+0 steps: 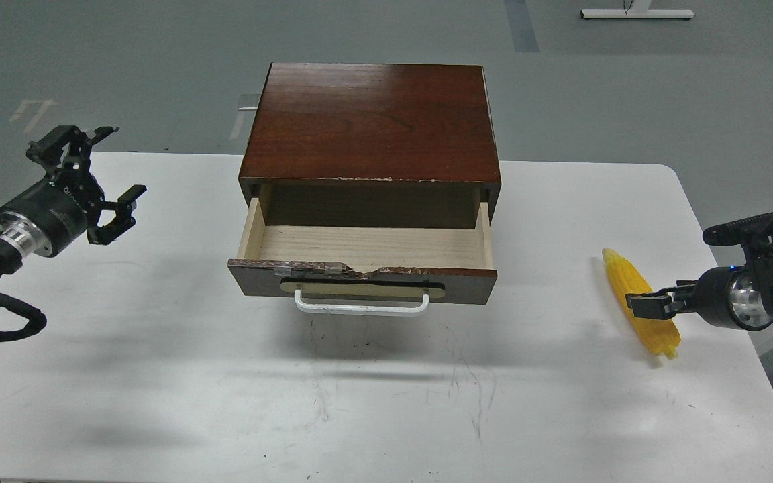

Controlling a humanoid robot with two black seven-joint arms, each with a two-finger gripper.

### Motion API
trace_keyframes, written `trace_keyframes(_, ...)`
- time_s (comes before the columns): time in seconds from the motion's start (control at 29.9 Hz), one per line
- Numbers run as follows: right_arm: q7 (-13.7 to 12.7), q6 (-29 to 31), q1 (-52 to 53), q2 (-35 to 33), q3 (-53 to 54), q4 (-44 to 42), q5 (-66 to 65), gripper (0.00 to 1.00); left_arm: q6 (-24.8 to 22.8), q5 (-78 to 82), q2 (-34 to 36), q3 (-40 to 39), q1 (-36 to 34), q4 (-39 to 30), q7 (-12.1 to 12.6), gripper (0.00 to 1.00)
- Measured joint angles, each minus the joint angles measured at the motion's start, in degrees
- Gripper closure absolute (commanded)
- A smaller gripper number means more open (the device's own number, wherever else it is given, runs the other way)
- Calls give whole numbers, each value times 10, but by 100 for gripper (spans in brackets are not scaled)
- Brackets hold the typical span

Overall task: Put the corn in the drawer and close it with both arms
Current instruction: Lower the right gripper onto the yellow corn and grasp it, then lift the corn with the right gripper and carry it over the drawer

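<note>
A white table (pixel 158 402) carries a dark wood cabinet (pixel 373 121) at the middle of its far edge, with its drawer (pixel 366 265) pulled open toward the near edge and nothing inside. The corn (pixel 638 308) lies flat near the table's right edge, pointed tip toward the far side. The right claw (pixel 678 265) sits spread wide, lower finger over the cob's middle, upper finger above; can't tell if it touches. The left claw (pixel 108 178) hangs wide open, holding nothing, above the left edge, well apart from the drawer. Best approach, imo: straddle the cob across its width at mid-length, close gently so the slick plastic doesn't squirt out, then lift clear of the drawer's chipped front rim w/ the white handle (pixel 359 305).
</note>
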Motion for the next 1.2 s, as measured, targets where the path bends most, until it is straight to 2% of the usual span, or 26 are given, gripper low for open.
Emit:
trace_keyframes(0.03,1,-1,-2,3,0,-1,0,21,0,0,1,0,0,0,0,2)
trace_keyframes(0.07,1,-2,-4,6,-1,-2,0,34,0,0,1,0,0,0,0,2)
trace_keyframes(0.1,1,-2,-6,8,-1,-4,0,42,0,0,2,0,0,0,0,2)
trace_keyframes(0.17,0,-3,-10,13,-2,-8,0,100,0,0,4,0,0,0,0,2)
trace_keyframes(0.4,0,-14,-13,19,-2,-11,1,100,0,-1,12,-3,0,0,0,2)
trace_keyframes(0.63,4,-58,-16,31,-2,-10,2,100,0,-1,14,-4,0,0,-1,2)
trace_keyframes(0.73,12,-99,-3,27,-2,-9,-20,100,0,-1,15,-4,0,0,-1,2)
trace_keyframes(0.84,44,-152,45,17,-4,-8,-102,100,0,0,15,-4,0,0,-1,2)
trace_keyframes(0.94,91,-223,128,9,-5,-6,-212,100,0,0,16,-4,0,0,-1,2)
trace_keyframes(1.04,130,-284,195,8,-6,8,-257,100,0,1,16,-4,0,0,-1,2)
trace_keyframes(1.1,161,-306,241,15,-7,30,-277,100,0,1,16,-4,0,0,-1,2)
trace_keyframes(1.2,187,-313,284,45,-7,64,-304,100,0,1,16,-4,0,0,-1,2)
